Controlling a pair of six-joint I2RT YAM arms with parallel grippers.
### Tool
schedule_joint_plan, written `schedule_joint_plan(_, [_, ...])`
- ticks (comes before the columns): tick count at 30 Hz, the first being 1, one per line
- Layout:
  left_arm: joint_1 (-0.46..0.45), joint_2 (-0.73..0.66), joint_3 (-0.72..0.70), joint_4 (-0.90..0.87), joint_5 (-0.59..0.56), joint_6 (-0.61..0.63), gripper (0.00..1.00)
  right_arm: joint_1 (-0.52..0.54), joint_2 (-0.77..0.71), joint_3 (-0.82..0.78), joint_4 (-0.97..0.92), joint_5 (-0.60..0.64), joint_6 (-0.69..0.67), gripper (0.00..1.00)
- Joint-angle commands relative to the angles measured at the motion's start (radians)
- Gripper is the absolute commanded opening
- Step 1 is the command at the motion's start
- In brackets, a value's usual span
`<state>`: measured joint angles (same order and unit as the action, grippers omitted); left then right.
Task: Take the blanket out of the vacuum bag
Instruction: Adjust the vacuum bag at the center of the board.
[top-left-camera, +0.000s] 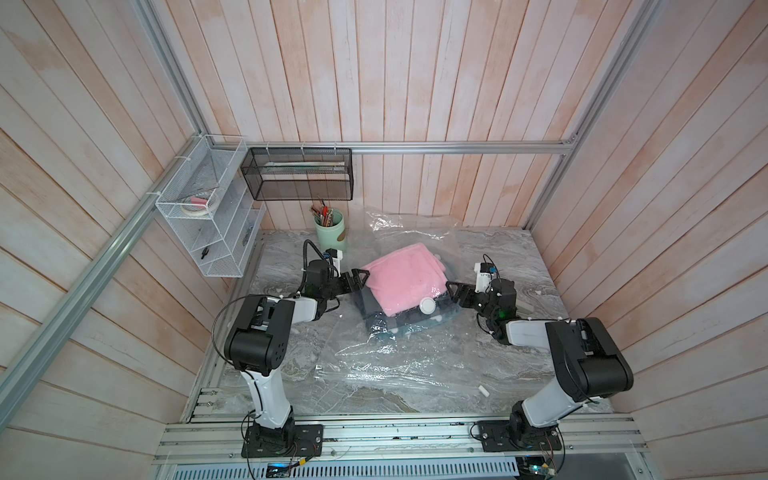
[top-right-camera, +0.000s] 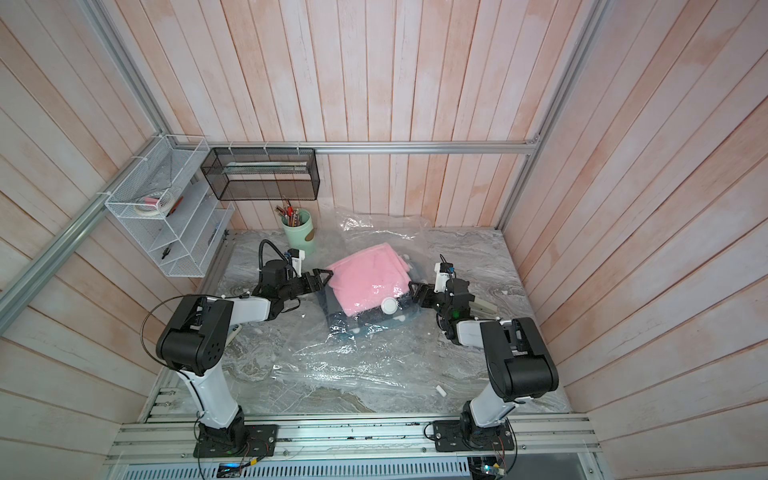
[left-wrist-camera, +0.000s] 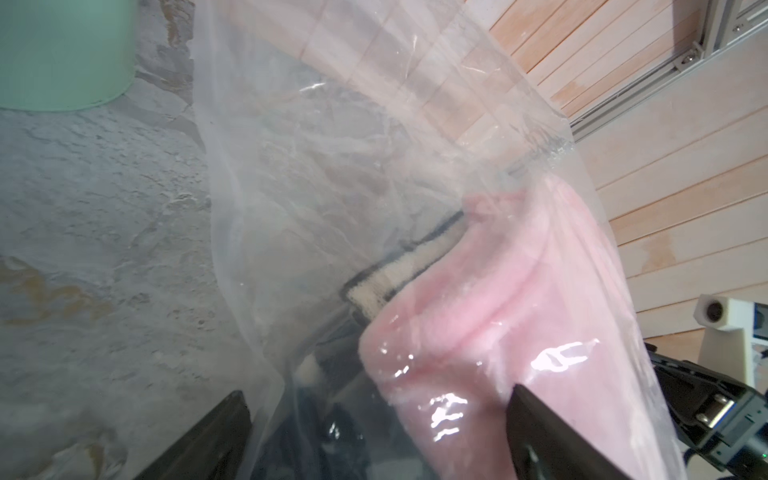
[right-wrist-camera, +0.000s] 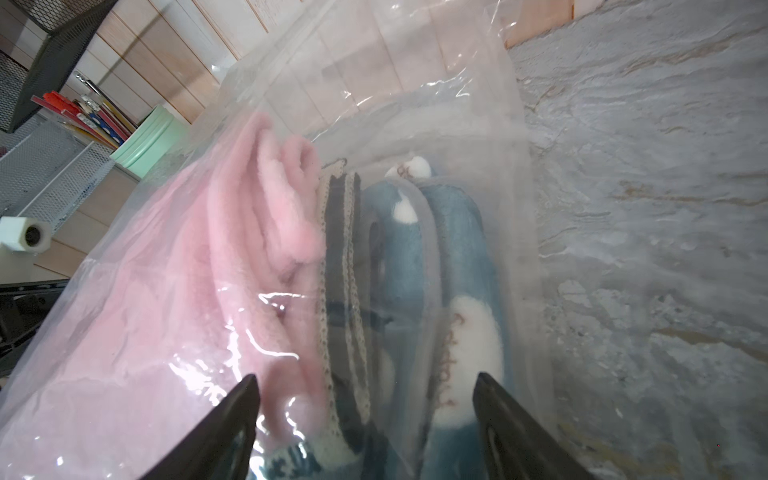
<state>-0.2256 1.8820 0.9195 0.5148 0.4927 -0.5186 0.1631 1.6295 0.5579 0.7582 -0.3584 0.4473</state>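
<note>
Fingers L (left-wrist-camera: 540, 432) + R (right-wrist-camera: 232, 419) spread, straddling vacuum bag (top-left-camera: 395, 365).

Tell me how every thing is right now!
vacuum bag, lying crumpled, blankets inside.
pink blanket, folded, inside bag, topmost.
blue blanket, folded, inside bag, underneath.
valve cap, on the bag.
left hand, open beside bag.
right hand, open beside bag.
green cup, upright, holding pens.

A green cup (top-left-camera: 330, 235) of pens (top-left-camera: 321, 209) stands at the rear of the table (top-left-camera: 519, 257), below a black mesh basket (top-left-camera: 297, 174); a white wire rack (top-left-camera: 208, 232) hangs beside it.
</note>
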Motion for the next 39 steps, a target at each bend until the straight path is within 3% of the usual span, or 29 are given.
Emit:
schedule_joint_plan(1, [-0.027,0.023,0.024,0.01,0.006,-0.007,0.92,0.01,0.04,0.014,0.057,-0.073,0.032,0.74])
schedule_joint_plan(3, [-0.039,0.038,0.029,0.022,0.028,-0.014,0.75,0.012,0.056,0.015,0.069,-0.098,0.04,0.56])
schedule_joint_plan(6, [-0.045,0.067,0.056,0.007,0.073,-0.023,0.31,0.013,0.067,0.024,0.056,-0.121,0.042,0.1])
schedule_joint_plan(8, [-0.055,0.071,0.061,0.002,0.087,-0.022,0.13,0.012,0.067,0.027,0.037,-0.128,0.037,0.0])
schedule_joint_plan(10, [-0.068,0.062,0.057,-0.003,0.093,-0.013,0.02,0.012,0.061,0.018,0.036,-0.133,0.036,0.0])
schedule_joint_plan(17, [-0.166,-0.06,0.029,-0.111,0.031,0.103,0.0,0.013,-0.04,-0.024,-0.013,-0.114,0.014,0.0])
schedule_joint_plan(27, [-0.529,-0.241,0.001,-0.314,-0.615,0.357,0.0,0.011,-0.093,0.017,-0.142,-0.071,-0.064,0.0])
schedule_joint_plan(36, [-0.787,-0.234,0.025,-0.453,-1.098,0.313,0.0,0.01,-0.005,0.124,-0.145,-0.109,-0.122,0.0])
schedule_joint_plan(39, [-0.839,-0.194,0.04,-0.504,-1.193,0.253,0.0,0.01,0.042,0.18,-0.141,-0.137,-0.126,0.0])
